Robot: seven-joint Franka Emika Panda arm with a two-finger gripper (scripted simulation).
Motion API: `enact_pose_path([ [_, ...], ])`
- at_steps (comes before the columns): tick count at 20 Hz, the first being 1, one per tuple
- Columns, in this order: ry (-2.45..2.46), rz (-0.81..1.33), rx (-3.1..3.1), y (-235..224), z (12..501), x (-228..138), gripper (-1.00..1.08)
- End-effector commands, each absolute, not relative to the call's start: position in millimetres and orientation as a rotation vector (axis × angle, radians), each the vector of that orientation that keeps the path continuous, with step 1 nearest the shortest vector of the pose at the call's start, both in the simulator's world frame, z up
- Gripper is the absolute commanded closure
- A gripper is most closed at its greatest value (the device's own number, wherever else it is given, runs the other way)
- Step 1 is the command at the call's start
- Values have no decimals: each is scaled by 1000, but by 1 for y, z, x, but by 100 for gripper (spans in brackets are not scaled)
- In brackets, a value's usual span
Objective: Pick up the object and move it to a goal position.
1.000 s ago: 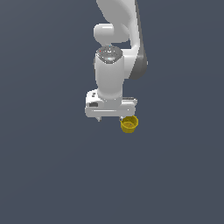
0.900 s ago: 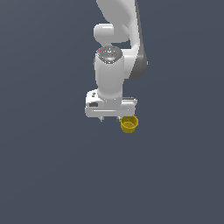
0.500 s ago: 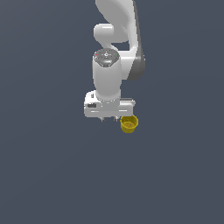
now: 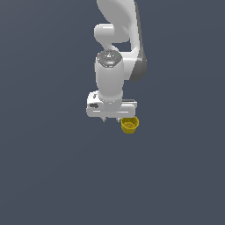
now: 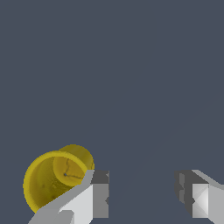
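Note:
The object is a small mustard-yellow cup (image 4: 129, 125) standing upright on the dark floor, its open mouth facing up. In the exterior view my gripper (image 4: 111, 118) hangs from the white arm just beside the cup, toward the exterior view's left. The wrist view shows the cup (image 5: 54, 181) lying outside the gap, next to one of the fingers (image 5: 99, 197). My gripper (image 5: 142, 192) is open, and only bare floor shows between its fingers. Whether the near finger touches the cup's rim I cannot tell.
A plain dark grey floor (image 4: 52, 176) fills both views. The white arm (image 4: 118, 35) rises above the hand and out of the exterior view's top.
The arm's wrist has sunk slightly and the hand has shifted a little sideways and back. The cup has stayed in place, and the gripper is open as before.

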State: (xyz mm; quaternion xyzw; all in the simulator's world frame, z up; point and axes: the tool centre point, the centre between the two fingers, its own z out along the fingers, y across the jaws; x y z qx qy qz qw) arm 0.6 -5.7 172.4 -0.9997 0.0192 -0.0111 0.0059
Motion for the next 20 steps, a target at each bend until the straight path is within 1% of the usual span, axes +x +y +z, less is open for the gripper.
enact_pose_path([
  [1,105,-42,-3126,-2,170,-1,-20],
  [20,734,-134,-3006,40,137,-30,-20],
])
